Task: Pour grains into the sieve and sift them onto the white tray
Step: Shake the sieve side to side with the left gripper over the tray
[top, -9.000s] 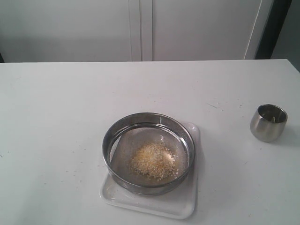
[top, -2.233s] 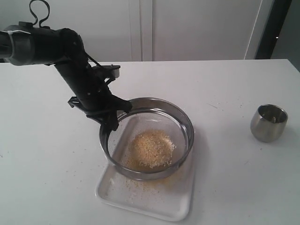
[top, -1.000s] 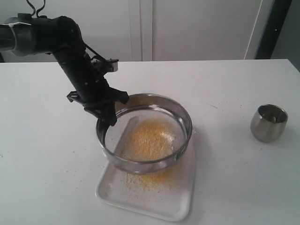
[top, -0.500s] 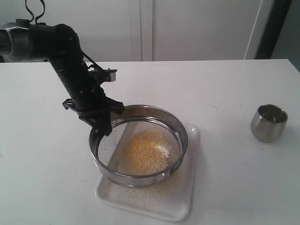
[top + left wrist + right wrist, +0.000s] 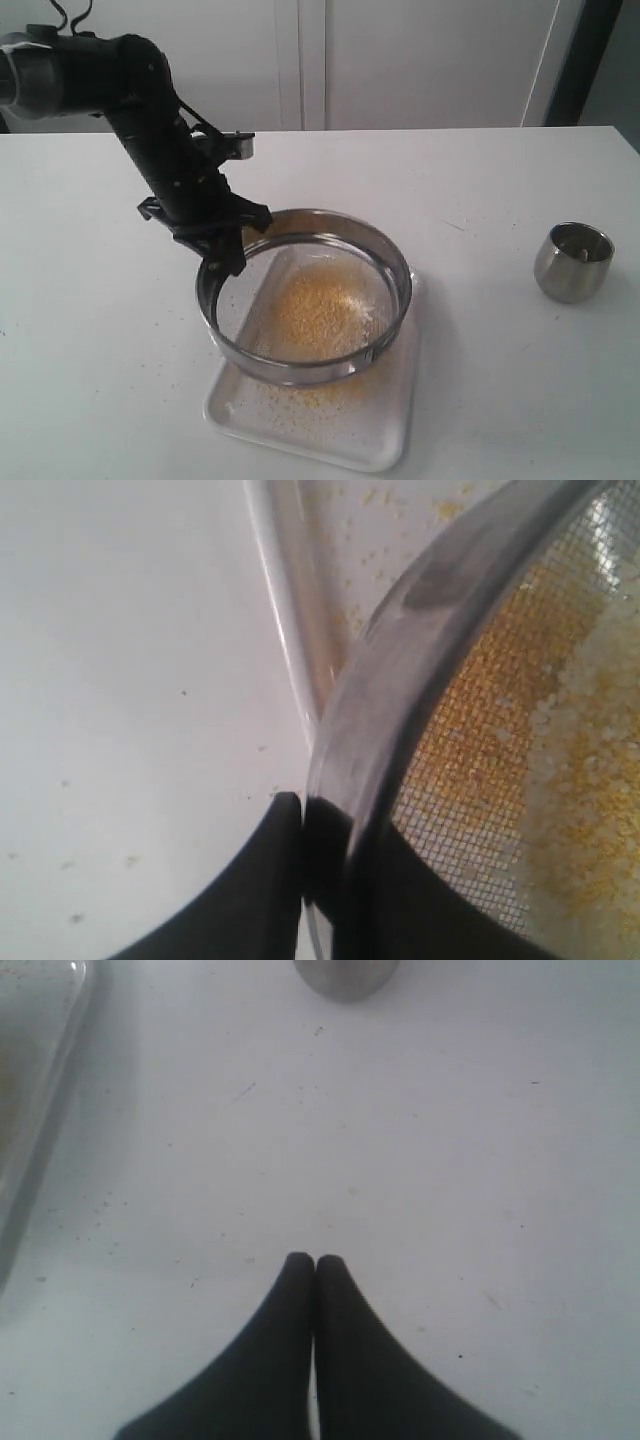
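While the left gripper clamps the sieve at its ten o'clock rim above the tray, grains on the mesh, the right gripper is pinched shut on nothing.

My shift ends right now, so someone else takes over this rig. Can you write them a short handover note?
Left gripper: shut on the sieve rim, holding it over the white tray.
Right gripper: shut, empty, over the table. Steel cup stands on the table, right of the tray.
Done: grains poured into the sieve; some yellow granules already lie on the tray.
Left: sift the rest; most grains sit on the mesh.
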Controlling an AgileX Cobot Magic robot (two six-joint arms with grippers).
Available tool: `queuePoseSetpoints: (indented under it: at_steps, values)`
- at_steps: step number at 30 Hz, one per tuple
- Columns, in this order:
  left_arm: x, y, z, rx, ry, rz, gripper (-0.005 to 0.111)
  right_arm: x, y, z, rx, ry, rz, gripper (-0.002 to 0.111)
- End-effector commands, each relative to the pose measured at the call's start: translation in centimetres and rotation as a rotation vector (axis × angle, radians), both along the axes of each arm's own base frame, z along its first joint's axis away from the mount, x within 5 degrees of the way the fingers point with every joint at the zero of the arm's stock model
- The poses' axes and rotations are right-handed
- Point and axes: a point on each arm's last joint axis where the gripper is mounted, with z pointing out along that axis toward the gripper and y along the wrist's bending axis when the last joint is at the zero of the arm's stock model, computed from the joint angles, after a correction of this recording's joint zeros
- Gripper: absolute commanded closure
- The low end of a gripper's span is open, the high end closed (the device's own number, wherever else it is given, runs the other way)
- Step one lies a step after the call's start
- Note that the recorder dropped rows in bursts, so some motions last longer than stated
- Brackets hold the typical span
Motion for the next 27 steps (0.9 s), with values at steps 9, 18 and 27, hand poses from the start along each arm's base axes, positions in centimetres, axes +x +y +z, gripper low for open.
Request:
queuePoseSetpoints:
  at_steps: [9,18,27]
  values:
    - [-0.5,-0.9,0.8,-0.034,-0.037,0.013,0.107,0.0,0.0,0.2,-0.004,-0.016,0.007,0.108]
    - [1.6,-1.1,0.6,0.024,0.059,-0.001,0.107,0.0,0.0,0.2,0.019,-0.018,-0.022,0.108]
    - [1.4,-0.9,0.7,-0.048,-0.125,0.098,0.107,0.0,0.0,0.2,0.019,-0.018,-0.022,0.108]
